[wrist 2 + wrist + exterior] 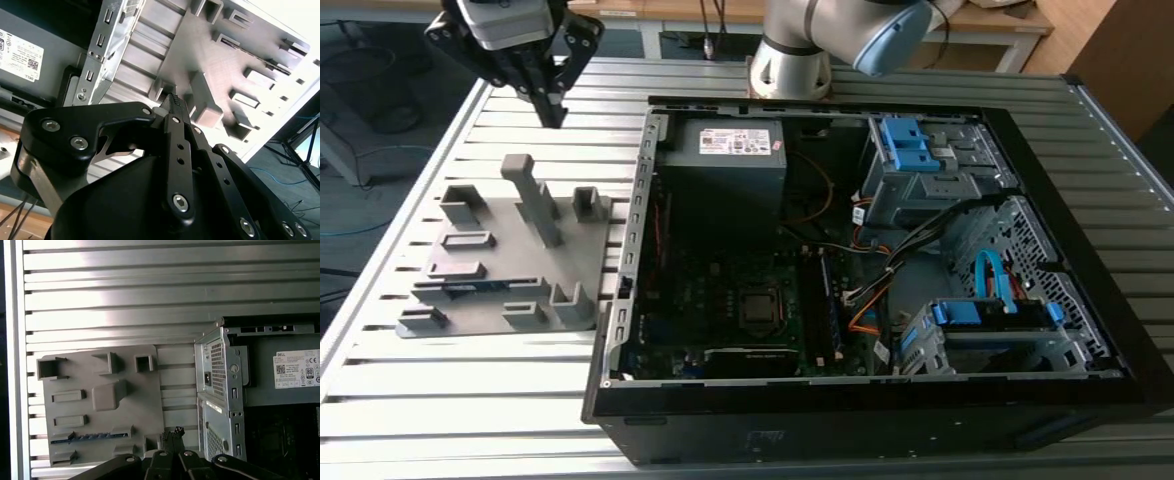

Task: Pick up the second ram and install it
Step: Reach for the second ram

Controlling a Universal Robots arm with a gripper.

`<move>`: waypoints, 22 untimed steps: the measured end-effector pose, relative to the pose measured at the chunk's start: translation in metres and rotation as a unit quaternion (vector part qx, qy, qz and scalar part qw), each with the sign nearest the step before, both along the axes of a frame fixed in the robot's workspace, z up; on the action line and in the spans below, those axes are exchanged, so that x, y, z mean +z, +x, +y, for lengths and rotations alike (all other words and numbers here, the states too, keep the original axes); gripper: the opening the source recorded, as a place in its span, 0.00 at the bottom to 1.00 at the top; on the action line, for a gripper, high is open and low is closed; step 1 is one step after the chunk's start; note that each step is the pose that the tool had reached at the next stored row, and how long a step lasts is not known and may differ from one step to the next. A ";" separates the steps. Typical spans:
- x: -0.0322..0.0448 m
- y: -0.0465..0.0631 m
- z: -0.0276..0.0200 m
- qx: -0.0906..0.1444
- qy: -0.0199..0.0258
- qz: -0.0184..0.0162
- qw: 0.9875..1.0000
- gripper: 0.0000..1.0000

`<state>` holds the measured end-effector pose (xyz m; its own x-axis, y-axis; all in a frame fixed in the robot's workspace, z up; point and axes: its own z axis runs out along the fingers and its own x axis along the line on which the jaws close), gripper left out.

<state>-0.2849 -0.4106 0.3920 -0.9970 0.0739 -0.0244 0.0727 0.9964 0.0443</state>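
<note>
Gripper (550, 110), jaws pressed together and empty, hangs near the gray holder tray (460, 268). The second ram (85, 437) sits edge-up in a tray slot. Descending closed or misaligned, the gripper could strike the upright blocks (536, 200) or the thin board.

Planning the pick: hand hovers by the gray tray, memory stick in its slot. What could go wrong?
1. The hand is shut; lowered like that it would likely press on the memory stick, not straddle it.
2. The stick sits low in the tray among upright blocks and a tall post; the hand may clip them.
3. The case wall stands beside the tray; a low carry could hit it.
</note>
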 end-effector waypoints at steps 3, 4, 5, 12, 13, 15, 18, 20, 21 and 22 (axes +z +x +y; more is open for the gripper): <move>-0.0003 -0.005 -0.0015 0.000 0.000 0.000 1.000 0.10; -0.0005 -0.007 -0.0022 0.000 0.000 0.000 1.000 0.10; -0.0007 -0.009 -0.0029 0.001 0.000 0.000 1.000 0.10; -0.0048 -0.019 -0.0109 0.002 0.000 0.000 1.000 0.10; -0.0053 -0.021 -0.0118 0.002 0.000 0.000 1.000 0.10; -0.0061 -0.024 -0.0139 0.002 0.000 0.000 1.000 0.10; -0.0073 -0.029 -0.0166 0.003 0.000 0.000 1.000 0.10; -0.0078 -0.033 -0.0183 0.003 0.000 0.000 1.000 0.10; -0.0081 -0.034 -0.0190 0.003 0.000 0.000 1.000 0.10; -0.0083 -0.036 -0.0196 0.004 0.000 0.000 1.000 0.10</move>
<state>-0.3207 -0.4302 0.3837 -0.9975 0.0664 -0.0244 0.0652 0.9969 0.0441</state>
